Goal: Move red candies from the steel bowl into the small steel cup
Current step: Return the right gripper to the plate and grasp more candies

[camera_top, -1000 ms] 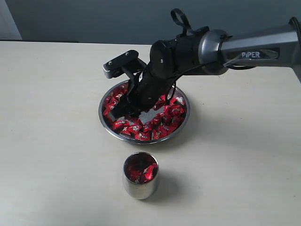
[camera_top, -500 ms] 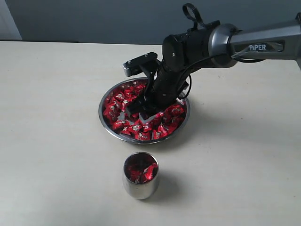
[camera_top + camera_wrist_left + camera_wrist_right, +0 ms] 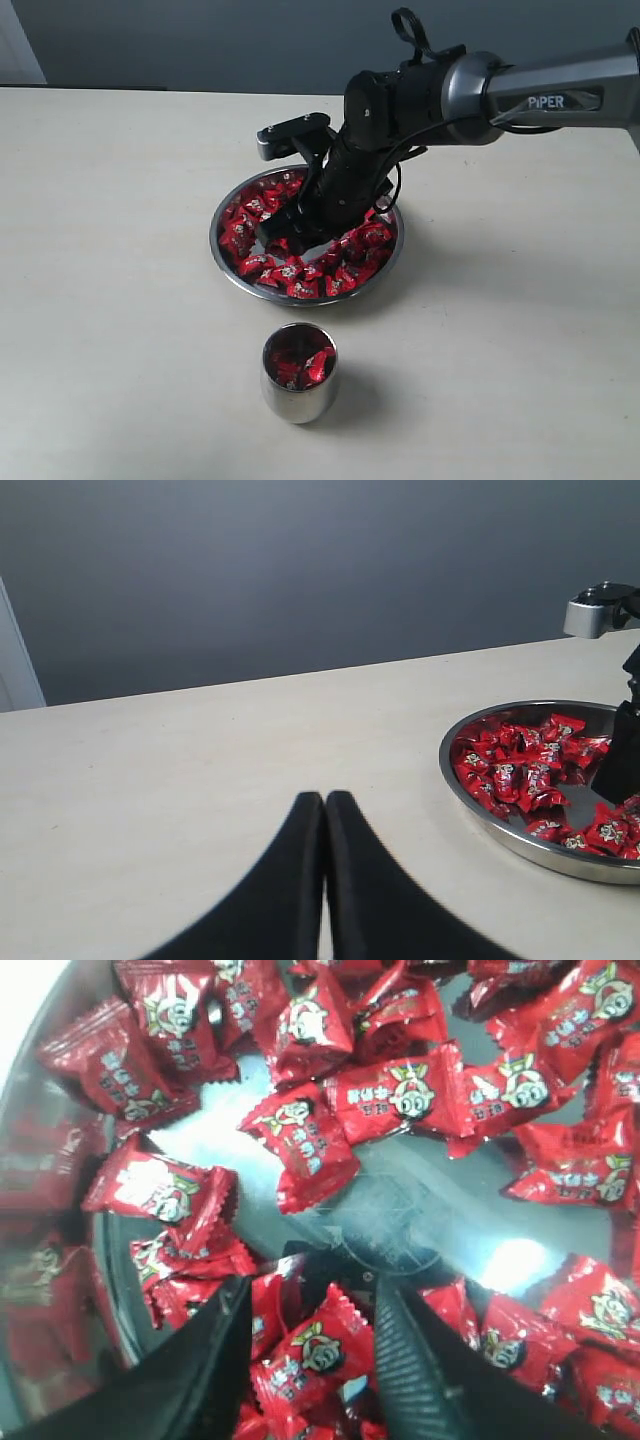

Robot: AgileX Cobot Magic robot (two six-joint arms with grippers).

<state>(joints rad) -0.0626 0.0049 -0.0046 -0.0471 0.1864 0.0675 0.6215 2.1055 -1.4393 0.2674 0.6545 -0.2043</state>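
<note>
Above frame centre, inside the steel bowl (image 3: 226,264), the right tool (image 3: 291,233) stands spread astride one of the red candies (image 3: 315,1352), presumably to pinch it for the small steel cup (image 3: 295,400) below.

steel bowl (image 3: 216,240): polished metal, mirror-bright; the bare floor throws back glare.
red candies (image 3: 300,272): glossy foil-like wrappers, crinkled, with crimped ends.
small steel cup (image 3: 298,400): polished metal, smooth sides, reflective.
desk (image 3: 110,300): pale, matt, smooth; material cannot be told.
right pincer (image 3: 312,1305): black, matt, plastic-looking; one pad (image 3: 420,1360) finely ribbed.
left pincer (image 3: 324,800): black, matt, smooth.
right arm tube (image 3: 560,95): grey, metal-looking, satin sheen.
</note>
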